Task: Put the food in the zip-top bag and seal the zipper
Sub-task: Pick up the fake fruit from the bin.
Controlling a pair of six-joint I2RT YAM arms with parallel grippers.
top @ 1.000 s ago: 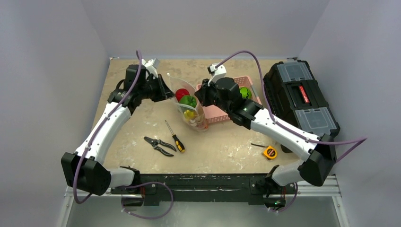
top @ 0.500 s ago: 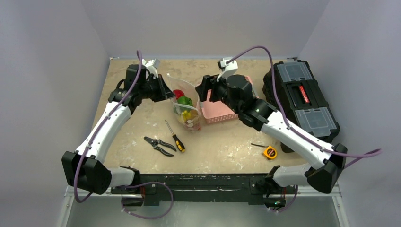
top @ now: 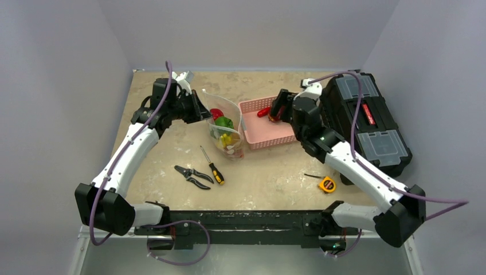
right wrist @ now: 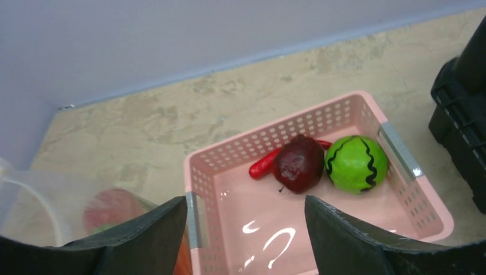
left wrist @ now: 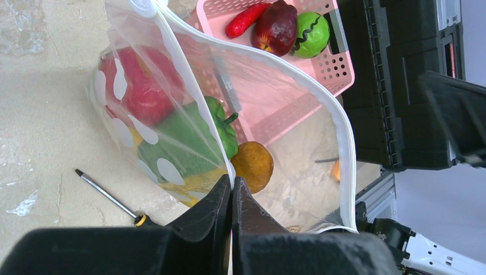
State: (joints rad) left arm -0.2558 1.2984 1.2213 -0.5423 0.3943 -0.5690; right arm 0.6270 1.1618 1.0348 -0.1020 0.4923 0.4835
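Note:
The zip-top bag (top: 226,129) stands open beside the pink basket (top: 269,143). My left gripper (left wrist: 231,183) is shut on the bag's near mouth edge; the white zipper (left wrist: 346,172) curves round the open mouth. Inside the bag lie a red piece (left wrist: 143,86), a green pepper (left wrist: 195,134) and an orange round piece (left wrist: 252,166). My right gripper (right wrist: 245,206) hangs open and holds nothing above the basket (right wrist: 321,117). In the basket's far end lie a red chili (right wrist: 265,163), a dark purple piece (right wrist: 298,163) and a green striped melon (right wrist: 356,163).
A black toolbox (top: 364,123) stands right of the basket, close to my right arm. A screwdriver (top: 212,166) and pliers (top: 193,176) lie in front of the bag. A yellow tape measure (top: 327,184) sits at the front right.
My right gripper was shut at the bag's mouth, then swung right and now hangs open over the basket. The left gripper kept its hold on the bag's edge.

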